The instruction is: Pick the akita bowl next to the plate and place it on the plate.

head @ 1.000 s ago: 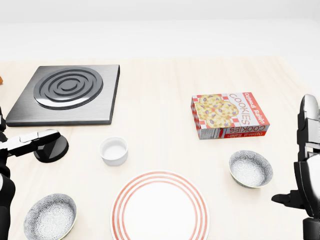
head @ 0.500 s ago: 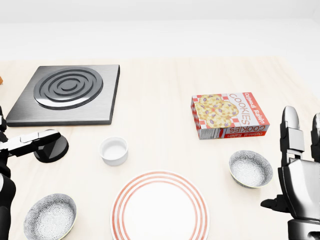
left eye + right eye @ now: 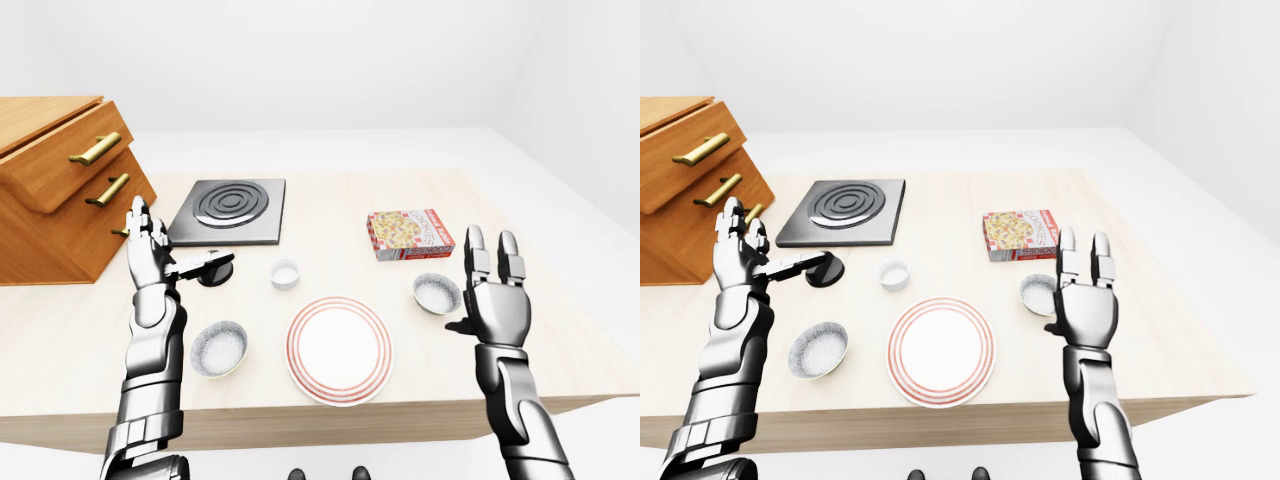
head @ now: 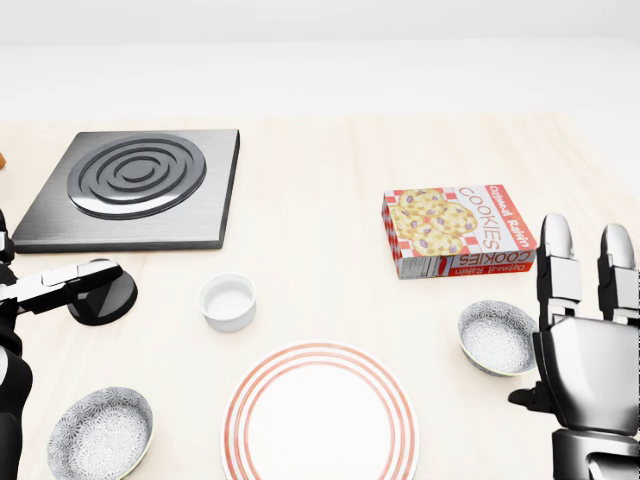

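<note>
The task is only beginning. The akita bowl is sitting on the tabletop, right of the plate, near it but not touching, and the plate is carrying nothing. The right robot hand is hovering just right of this bowl, fingers open and upright, gripping nothing. The left robot hand is open too, raised at the left. Grasping, lifting and placing are all waiting to be done.

On the one table there are two speckled bowls, one striped plate, one white ramekin, one cookie box, one hob, one black handled pot and one drawer chest.
</note>
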{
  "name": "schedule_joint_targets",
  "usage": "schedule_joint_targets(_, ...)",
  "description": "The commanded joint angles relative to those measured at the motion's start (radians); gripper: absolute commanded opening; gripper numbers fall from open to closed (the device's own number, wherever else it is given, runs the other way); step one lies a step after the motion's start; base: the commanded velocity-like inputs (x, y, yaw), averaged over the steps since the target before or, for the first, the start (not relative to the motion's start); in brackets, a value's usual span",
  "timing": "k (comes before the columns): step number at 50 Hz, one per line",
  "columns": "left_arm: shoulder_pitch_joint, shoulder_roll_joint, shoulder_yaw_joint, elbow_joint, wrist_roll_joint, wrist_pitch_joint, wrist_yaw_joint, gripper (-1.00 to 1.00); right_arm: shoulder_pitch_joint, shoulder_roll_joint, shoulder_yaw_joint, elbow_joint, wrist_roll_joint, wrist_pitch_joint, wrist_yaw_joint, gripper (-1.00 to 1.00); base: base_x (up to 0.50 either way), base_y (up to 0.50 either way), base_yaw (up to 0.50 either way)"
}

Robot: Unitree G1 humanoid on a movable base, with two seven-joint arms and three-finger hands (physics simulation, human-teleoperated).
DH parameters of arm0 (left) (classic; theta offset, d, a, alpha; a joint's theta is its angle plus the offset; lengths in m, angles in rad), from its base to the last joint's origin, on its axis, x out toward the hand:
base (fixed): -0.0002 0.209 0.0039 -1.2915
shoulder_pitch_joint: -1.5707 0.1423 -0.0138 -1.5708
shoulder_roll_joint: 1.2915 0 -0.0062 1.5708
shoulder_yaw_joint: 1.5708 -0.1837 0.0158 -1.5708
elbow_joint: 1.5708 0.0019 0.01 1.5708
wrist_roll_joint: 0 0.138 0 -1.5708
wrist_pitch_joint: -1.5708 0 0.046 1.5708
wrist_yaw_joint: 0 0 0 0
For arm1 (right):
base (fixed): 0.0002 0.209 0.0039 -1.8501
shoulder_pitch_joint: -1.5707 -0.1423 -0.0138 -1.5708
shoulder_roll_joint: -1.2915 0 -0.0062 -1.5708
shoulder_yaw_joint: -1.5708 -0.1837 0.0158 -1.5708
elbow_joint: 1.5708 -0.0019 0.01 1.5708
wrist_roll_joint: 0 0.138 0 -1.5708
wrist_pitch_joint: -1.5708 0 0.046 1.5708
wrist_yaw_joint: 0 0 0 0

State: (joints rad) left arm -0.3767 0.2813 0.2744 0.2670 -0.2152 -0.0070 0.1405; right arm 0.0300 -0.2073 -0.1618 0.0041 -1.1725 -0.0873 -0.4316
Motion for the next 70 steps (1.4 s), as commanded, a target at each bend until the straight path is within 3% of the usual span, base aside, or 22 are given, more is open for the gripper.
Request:
schedule_joint_targets(1,0.000,0.000,0.001,-0.001,-0.001,0.003,0.000,1.00,-0.013,-0.018,0.022,0.072,-0.027,0.000,-0.040,1.00,0.00,0.00,0.00)
schedule_joint_targets(6,0.002,0.000,0.001,-0.004,-0.002,0.004,0.000,1.00,-0.006,-0.021,0.021,0.073,-0.033,0.000,-0.035,1.00,0.00,0.00,0.00)
schedule_joint_targets(8,-0.001,0.000,0.001,0.010,-0.002,-0.007,-0.002,1.00,-0.007,-0.023,0.020,0.077,-0.038,0.000,-0.037,1.00,0.00,0.00,0.00)
schedule_joint_targets(10,0.001,0.001,0.000,-0.004,-0.002,0.006,0.001,1.00,-0.007,-0.024,0.020,0.081,-0.039,0.000,-0.036,1.00,0.00,0.00,0.00)
schedule_joint_targets(16,0.002,0.000,0.001,-0.009,-0.002,0.009,0.001,1.00,-0.017,-0.031,0.015,0.100,-0.043,0.000,-0.044,1.00,0.00,0.00,0.00)
schedule_joint_targets(20,-0.001,0.000,0.001,0.012,-0.002,-0.008,-0.002,1.00,-0.023,-0.035,0.014,0.112,-0.039,0.000,-0.050,1.00,0.00,0.00,0.00)
schedule_joint_targets(22,0.003,0.000,0.000,-0.008,-0.003,0.008,0.001,1.00,-0.035,-0.040,0.015,0.146,-0.036,0.000,-0.063,1.00,0.00,0.00,0.00)
schedule_joint_targets(24,-0.001,0.000,0.001,0.007,-0.003,-0.004,-0.002,1.00,-0.049,-0.047,0.018,0.184,-0.036,0.000,-0.084,1.00,0.00,0.00,0.00)
schedule_joint_targets(27,0.001,0.000,0.002,-0.006,-0.007,0.011,0.000,1.00,-0.080,-0.060,0.025,0.243,-0.042,0.000,-0.092,1.00,0.00,0.00,0.00)
schedule_joint_targets(30,-0.001,0.000,0.002,0.007,-0.009,0.003,-0.002,1.00,-0.106,-0.073,0.039,0.306,-0.057,0.000,-0.092,1.00,0.00,0.00,0.00)
schedule_joint_targets(41,0.001,0.000,0.002,0.000,-0.009,0.009,0.000,1.00,-0.155,-0.102,0.058,0.399,-0.062,0.000,-0.092,1.00,0.00,0.00,0.00)
schedule_joint_targets(44,0.003,0.000,0.001,-0.013,-0.010,0.022,0.003,1.00,-0.173,-0.106,0.064,0.419,-0.061,0.000,-0.092,1.00,0.00,0.00,0.00)
schedule_joint_targets(50,-0.001,0.000,0.002,0.008,-0.010,0.007,-0.001,1.00,-0.180,-0.109,0.069,0.429,-0.054,0.000,-0.092,1.00,0.00,0.00,0.00)
schedule_joint_targets(54,-0.001,0.001,0.002,0.001,-0.012,0.014,0.002,1.00,-0.189,-0.111,0.074,0.449,-0.054,0.000,-0.092,1.00,0.00,0.00,0.00)
schedule_joint_targets(62,-0.007,0.002,0.002,0.029,-0.018,0.002,0.000,1.00,-0.238,-0.119,0.084,0.486,-0.059,0.000,-0.092,1.00,0.00,0.00,0.00)
schedule_joint_targets(65,-0.005,0.002,0.001,0.017,-0.020,0.017,0.005,1.00,-0.258,-0.119,0.090,0.511,-0.060,0.000,-0.092,1.00,0.00,0.00,0.00)
schedule_joint_targets(70,-0.006,0.002,0.002,0.025,-0.022,0.012,0.003,1.00,-0.266,-0.122,0.094,0.520,-0.057,0.000,-0.092,1.00,0.00,0.00,0.00)
